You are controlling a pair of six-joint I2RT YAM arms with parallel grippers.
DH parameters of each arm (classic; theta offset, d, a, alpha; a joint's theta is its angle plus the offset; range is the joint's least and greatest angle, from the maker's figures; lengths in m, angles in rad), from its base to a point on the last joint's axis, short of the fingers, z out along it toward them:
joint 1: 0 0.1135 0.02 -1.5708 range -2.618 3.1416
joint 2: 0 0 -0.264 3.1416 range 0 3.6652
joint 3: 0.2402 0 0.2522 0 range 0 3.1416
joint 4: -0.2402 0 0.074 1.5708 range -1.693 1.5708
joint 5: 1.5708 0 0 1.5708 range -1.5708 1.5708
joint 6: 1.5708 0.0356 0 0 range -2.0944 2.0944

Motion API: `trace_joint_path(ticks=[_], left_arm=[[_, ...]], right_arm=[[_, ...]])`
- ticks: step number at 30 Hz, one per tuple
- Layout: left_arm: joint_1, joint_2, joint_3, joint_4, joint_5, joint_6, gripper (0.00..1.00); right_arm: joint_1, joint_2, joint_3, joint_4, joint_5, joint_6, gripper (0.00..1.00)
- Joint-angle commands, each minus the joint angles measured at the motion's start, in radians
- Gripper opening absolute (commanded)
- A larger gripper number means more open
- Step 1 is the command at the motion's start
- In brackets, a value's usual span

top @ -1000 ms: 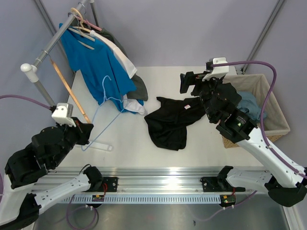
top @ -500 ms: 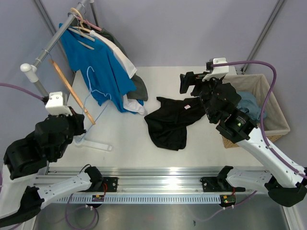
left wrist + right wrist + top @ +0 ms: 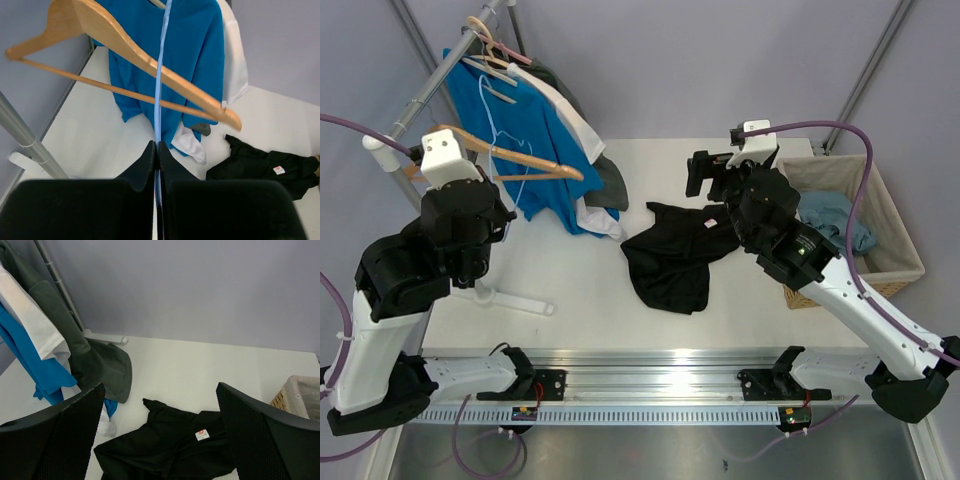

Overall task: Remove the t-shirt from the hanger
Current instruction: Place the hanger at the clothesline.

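White tabletop point(image 3: 590, 280), black t-shirt point(image 3: 675, 255) crumpled on it. Left end effector point(image 3: 156, 150) clamped on light-blue wire hanger point(image 3: 161, 75), wooden hanger point(image 3: 125, 45) crossing it. Right end effector point(image 3: 160, 390) wide open above t-shirt.

- Looks like a robotics lab or test cell, not a home.
- Built around a bare white table point(image 3: 660, 165), with an aluminium rail point(image 3: 650, 362) along its near edge carrying a left arm point(image 3: 420, 260) and a right arm point(image 3: 850, 300).
- Trailing purple cables point(image 3: 868, 160) from both wrists.
- Closed in by plain grey-lilac panels point(image 3: 700, 60) and metal struts point(image 3: 868, 72).
- Staged with props: a clothes rack point(image 3: 420, 100) and a wicker basket point(image 3: 910, 262).
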Motion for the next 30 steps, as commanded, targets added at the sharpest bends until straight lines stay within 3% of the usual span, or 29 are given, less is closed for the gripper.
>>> trace_joint_path(ticks=[1, 9, 12, 18, 30], left_arm=[[-0.004, 0.017, 0.054, 0.061, -0.054, -0.026, 0.0], [-0.004, -0.042, -0.009, 0.064, 0.087, -0.06, 0.0], [-0.004, -0.083, -0.07, 0.07, 0.231, -0.066, 0.0], [-0.004, -0.137, -0.222, 0.075, 0.327, -0.042, 0.0], [-0.004, -0.158, -0.196, 0.134, 0.491, -0.014, 0.0]], right_arm=[[0.009, -0.003, 0.026, 0.001, 0.028, -0.008, 1.0], [0.011, -0.005, 0.033, -0.005, 0.031, -0.008, 0.99], [0.009, -0.002, 0.035, -0.01, 0.031, -0.008, 1.0], [0.009, 0.004, 0.041, -0.024, 0.038, -0.009, 0.99], [0.011, 0.014, 0.039, -0.03, 0.044, -0.009, 1.0]])
